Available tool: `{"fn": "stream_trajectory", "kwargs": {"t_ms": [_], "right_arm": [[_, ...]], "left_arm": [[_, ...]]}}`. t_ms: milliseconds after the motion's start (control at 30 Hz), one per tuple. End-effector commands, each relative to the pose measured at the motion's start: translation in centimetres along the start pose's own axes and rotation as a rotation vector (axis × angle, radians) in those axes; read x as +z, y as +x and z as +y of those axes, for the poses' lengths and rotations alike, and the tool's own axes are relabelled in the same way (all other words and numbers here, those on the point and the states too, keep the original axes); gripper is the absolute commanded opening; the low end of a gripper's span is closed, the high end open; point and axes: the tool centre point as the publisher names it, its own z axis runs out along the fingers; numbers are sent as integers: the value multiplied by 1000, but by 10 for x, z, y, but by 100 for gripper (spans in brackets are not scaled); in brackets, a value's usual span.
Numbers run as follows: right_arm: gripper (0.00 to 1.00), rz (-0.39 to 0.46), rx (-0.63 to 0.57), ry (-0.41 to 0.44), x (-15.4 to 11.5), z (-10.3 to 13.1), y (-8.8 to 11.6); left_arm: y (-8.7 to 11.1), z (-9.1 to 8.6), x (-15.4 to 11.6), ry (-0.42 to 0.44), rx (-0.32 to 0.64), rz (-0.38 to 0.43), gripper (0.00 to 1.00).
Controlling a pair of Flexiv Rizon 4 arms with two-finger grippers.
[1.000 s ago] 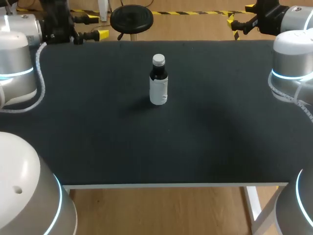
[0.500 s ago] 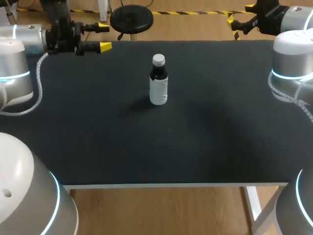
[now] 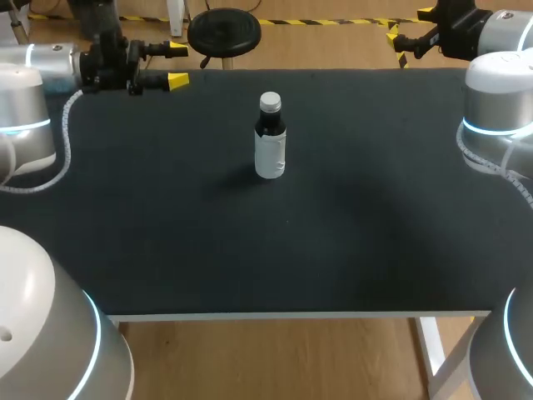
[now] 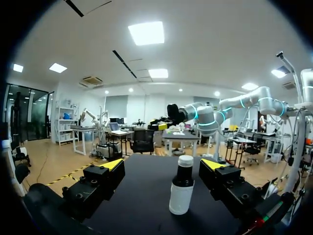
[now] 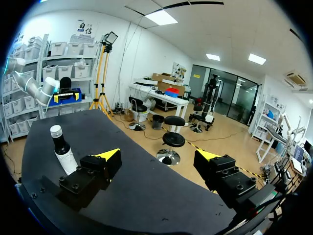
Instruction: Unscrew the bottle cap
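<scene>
Shows bottle (image 3: 270,146) upright on table (image 3: 333,250), long axis vertical, cap (image 3: 270,102) up; finds left gripper (image 3: 176,64) and right gripper (image 3: 397,43) at far corners, spread wide, touching nothing.

Illumination is bright, even and diffuse, arriving from overhead. The matte black table top (image 3: 333,233) reflects little and reads uniformly dark. In the head view, the dark glass bottle with a white label (image 3: 270,146) casts one faint, soft-edged shadow toward the left. Its white screw cap (image 3: 270,102) carries a pale highlight.
</scene>
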Motion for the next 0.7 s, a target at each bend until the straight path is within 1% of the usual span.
{"fn": "stream_trajectory", "kwargs": {"t_ms": [33, 133, 200, 300, 367, 600, 700], "right_arm": [[100, 0, 0, -1, 0, 0, 0], [100, 0, 0, -1, 0, 0, 0], [100, 0, 0, -1, 0, 0, 0], [100, 0, 0, -1, 0, 0, 0], [100, 0, 0, -1, 0, 0, 0], [100, 0, 0, -1, 0, 0, 0], [100, 0, 0, -1, 0, 0, 0]], "left_arm": [[-1, 1, 0, 3, 3, 2, 100], [-1, 1, 0, 3, 3, 2, 100], [4, 0, 4, -14, 16, 19, 100], [14, 4, 16, -35, 27, 29, 100], [20, 7, 21, -19, 40, 41, 100], [42, 32, 50, 0, 32, 133, 100], [50, 41, 61, 3, 27, 151, 100]]}}
